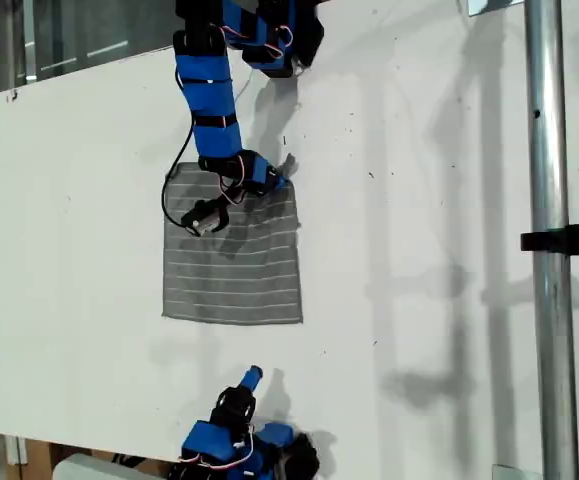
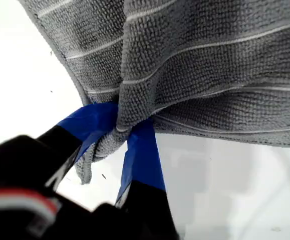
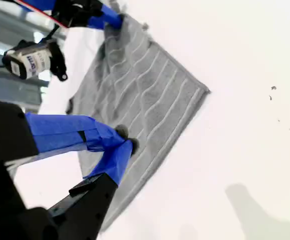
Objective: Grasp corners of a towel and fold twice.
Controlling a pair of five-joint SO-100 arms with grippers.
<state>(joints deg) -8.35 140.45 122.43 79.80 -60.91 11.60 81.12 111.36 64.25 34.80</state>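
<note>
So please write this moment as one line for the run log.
task: fold towel | my first gripper: shut on one towel corner | my second gripper: shut, holds nothing, off the towel | table: towel mostly flat

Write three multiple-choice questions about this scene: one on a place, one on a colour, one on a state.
1. Where is my second pincer? A: on the towel. B: off the towel, over bare table. C: at the pole.
2. What colour is the towel? A: red. B: grey with pale stripes. C: green.
3. What is my first pincer doing? A: open and empty. B: holding a cup. C: shut on a towel corner.
Key: B, the exterior view shows it apart from the towel; B, every view shows this; C, the first wrist view shows the towel pinched between the fingers.
</note>
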